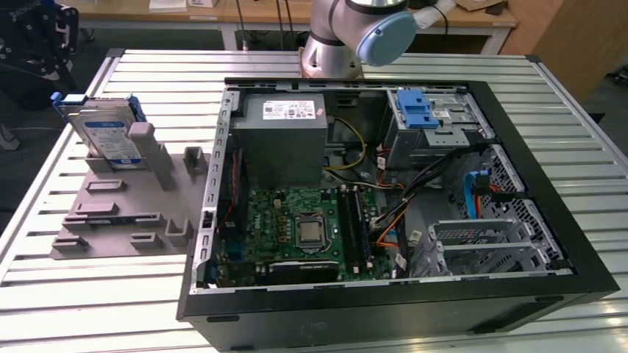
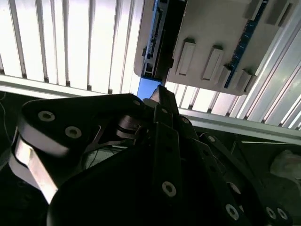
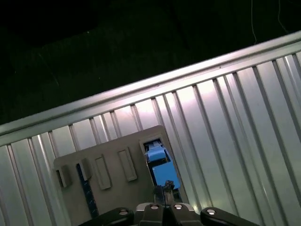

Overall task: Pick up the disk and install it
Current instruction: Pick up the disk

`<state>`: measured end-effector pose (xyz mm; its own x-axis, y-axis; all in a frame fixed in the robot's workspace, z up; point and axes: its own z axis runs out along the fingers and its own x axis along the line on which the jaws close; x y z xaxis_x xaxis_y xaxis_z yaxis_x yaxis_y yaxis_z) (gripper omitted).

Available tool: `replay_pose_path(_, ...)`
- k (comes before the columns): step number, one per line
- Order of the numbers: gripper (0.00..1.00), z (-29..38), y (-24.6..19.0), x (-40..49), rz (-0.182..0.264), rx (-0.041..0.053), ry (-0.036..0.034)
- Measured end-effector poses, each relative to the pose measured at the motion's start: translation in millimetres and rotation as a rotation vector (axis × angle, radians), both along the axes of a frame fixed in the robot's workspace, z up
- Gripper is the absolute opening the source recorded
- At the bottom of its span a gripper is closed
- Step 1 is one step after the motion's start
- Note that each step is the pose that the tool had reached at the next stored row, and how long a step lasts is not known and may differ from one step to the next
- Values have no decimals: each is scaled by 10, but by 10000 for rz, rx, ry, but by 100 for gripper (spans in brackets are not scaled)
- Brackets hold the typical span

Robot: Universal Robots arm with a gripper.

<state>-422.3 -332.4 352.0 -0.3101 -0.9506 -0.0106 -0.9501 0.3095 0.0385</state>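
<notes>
Your gripper hangs above the disk, apart from it. In the first wrist view its front end lines up with the blue frame at one end of the disk. In the second wrist view the gripper fills the near part of the picture, and its tip points at the disk, seen edge-on. The fingers are pressed together.

The disk stands on edge in a slot at one end of a grey holder, with its white-and-blue label facing the exterior camera. A tall grey post of the holder stands just in front of it. In both wrist views you look down on the holder and its row of small raised blocks.

The holder lies flat on the slatted metal counter, toward the exterior view's left. Just beside it, to the exterior view's right, sits the open computer case with its green circuit board and grey metal box showing. Past the case, at the far edge of the counter, stands the arm's base.
</notes>
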Motion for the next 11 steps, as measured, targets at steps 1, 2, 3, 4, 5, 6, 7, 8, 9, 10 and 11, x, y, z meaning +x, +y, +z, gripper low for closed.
replay_pose_path(1, 11, -4, 0, 0, 181, 0, 0)
replay_pose_path(2, 11, -7, 0, 0, 360, 0, 0)
replay_pose_path(3, 11, -11, 0, 0, 551, 0, 0)
replay_pose_path(4, 11, -14, 0, 0, 775, 0, 0)
replay_pose_path(5, 11, -16, 0, 0, 948, 0, 1)
replay_pose_path(6, 11, -18, -1, -9, 999, 0, -6)
replay_pose_path(7, 11, -18, -2, -10, 1001, 0, -7)
replay_pose_path(8, 16, -18, -2, -9, 1002, 0, -10)
replay_pose_path(9, 16, -18, -2, -9, 1002, 0, -12)
replay_pose_path(10, 23, -18, -2, -9, 1003, 0, -14)
replay_pose_path(11, 29, -18, -2, -9, 1004, 0, -15)
